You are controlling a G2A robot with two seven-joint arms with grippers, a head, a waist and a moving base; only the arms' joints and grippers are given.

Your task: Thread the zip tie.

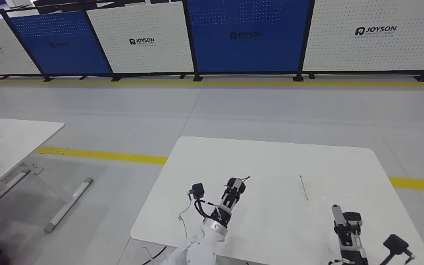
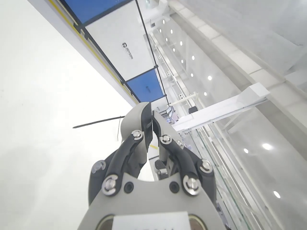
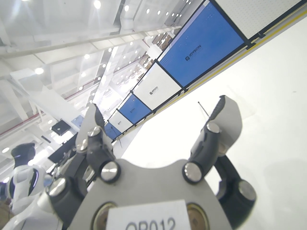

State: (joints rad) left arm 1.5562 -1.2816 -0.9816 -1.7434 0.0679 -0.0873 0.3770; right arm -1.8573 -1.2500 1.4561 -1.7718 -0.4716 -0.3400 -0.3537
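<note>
My left gripper [image 2: 151, 118] is shut on a thin black zip tie [image 2: 98, 122], which sticks out sideways from its fingertips. In the top view this gripper [image 1: 236, 186] hovers over the front left of the white table [image 1: 278, 159], with the tie's end [image 1: 246, 178] poking out past it. A second thin dark zip tie [image 1: 303, 187] lies flat on the table to the right. My right gripper [image 3: 159, 104] is open with nothing between its fingers. It sits near the front right edge [image 1: 340, 213], and the lying tie [image 3: 203, 108] is just beyond one fingertip.
A faint clear rectangle [image 1: 316, 189] lies beside the flat tie. Another white table [image 1: 20, 136] stands off to the left. Blue and white panel fencing [image 1: 199, 40] lines the far floor, beyond a yellow line [image 1: 99, 155].
</note>
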